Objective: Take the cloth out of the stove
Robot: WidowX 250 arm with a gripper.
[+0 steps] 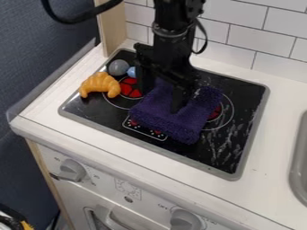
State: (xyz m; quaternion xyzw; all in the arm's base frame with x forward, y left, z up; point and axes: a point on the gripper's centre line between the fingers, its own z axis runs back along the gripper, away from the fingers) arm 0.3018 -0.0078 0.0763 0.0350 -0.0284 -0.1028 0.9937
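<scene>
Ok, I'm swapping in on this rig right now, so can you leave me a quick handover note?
Gripper: down at the cloth, over its upper left part; can't tell whether it has hold.
Cloth: purple, bunched on the stovetop, partly over the right burner.
Nearby: toy croissant at the stovetop's left side.
Done: gripper is at the cloth.
Left: secure a grip, lift the cloth, set it down off the stovetop.

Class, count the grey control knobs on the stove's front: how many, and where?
2: the left knob is near the panel's left end; the right knob is at the picture's bottom edge. More may lie outside the picture.
</scene>
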